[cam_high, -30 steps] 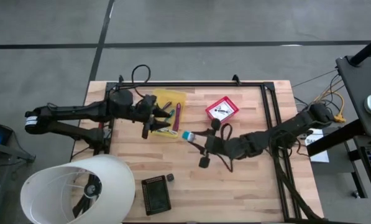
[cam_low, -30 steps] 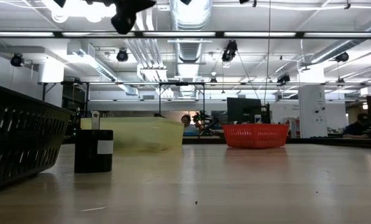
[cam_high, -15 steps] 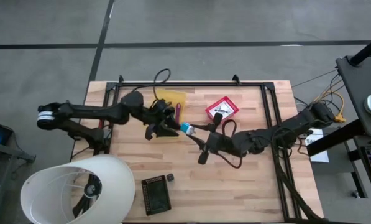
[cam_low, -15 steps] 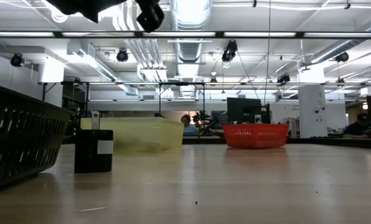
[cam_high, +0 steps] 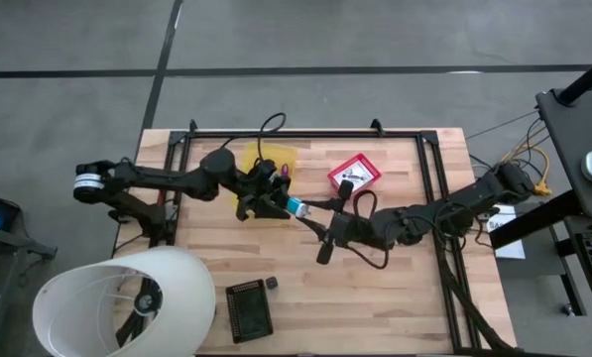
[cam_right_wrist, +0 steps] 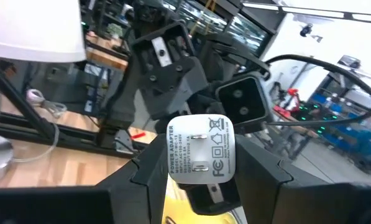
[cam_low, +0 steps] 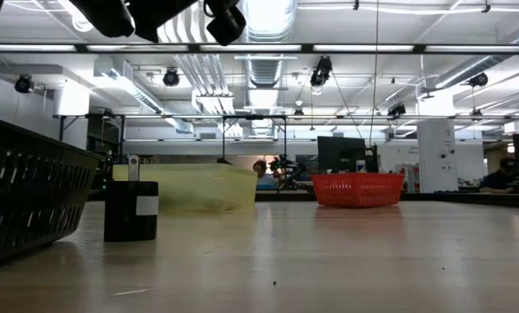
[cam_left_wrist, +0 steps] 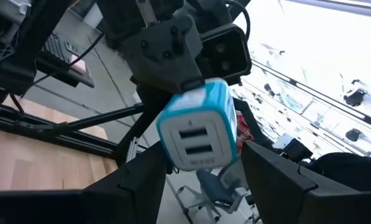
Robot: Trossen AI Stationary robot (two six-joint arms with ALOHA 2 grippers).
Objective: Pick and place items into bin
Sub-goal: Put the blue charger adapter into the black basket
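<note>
My right hand (cam_high: 305, 214) grasps the white-and-teal cube-shaped USB charger (cam_high: 296, 207); my released left hand (cam_high: 274, 202) meets it mid-air. Charger not binned yet; the magenta stick (cam_high: 285, 174) lies in the yellow bin.

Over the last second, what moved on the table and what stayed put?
The left gripper swung from over the yellow bin toward the table's middle and closed in on the blue-and-white USB charger cube, which the right gripper carried a little toward it and holds; the two grippers now meet at the cube. The red bin and black basket stayed put.
</note>
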